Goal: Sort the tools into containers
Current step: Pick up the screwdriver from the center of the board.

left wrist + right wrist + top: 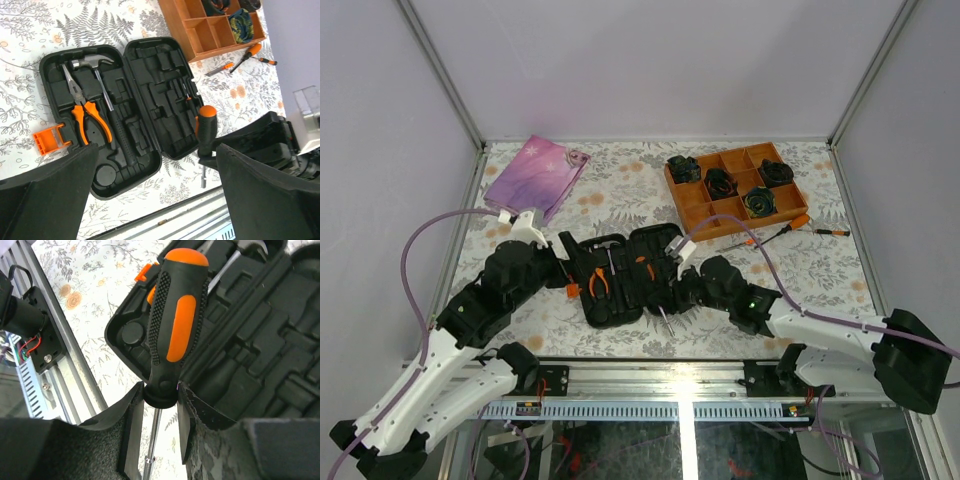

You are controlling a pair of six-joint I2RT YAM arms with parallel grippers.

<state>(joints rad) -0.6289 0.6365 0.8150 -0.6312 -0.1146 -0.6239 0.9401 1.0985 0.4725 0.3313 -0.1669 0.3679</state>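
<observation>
**Over the open case: 1 screwdriver held tight**

Near the front edge of the table (620,190), the black tool case (615,308) lies open with its 2 halves flat. The right arm (820,325) reaches to the right half of the case. The right jaws are closed on the bottom end of a fat screwdriver (175,315) with an orange and black handle. The handle is over the inside of the right half. The thin metal shaft runs back between the jaws, toward the front of the table. I cannot tell if the handle touches the case.

The left arm (470,310) is beside the left end of the case. The left jaws are spread wide and hold nothing.

Inside the left half, pliers (82,112) with orange handles and a hammer (95,62) lie side by side in their slots. A small thin driver (187,95) sits in the right half. An orange latch (49,140) sticks out from the left end of the case.

3 more tools lie loose on the table, well apart from the case and just beside the orange tray (215,51). They are a big screwdriver (248,52), a skinny driver (267,61) and a short driver (220,68). The tray holds 4 black rolled bundles (720,183). A pink and purple pouch (535,172) lies at the far left of the table.
</observation>
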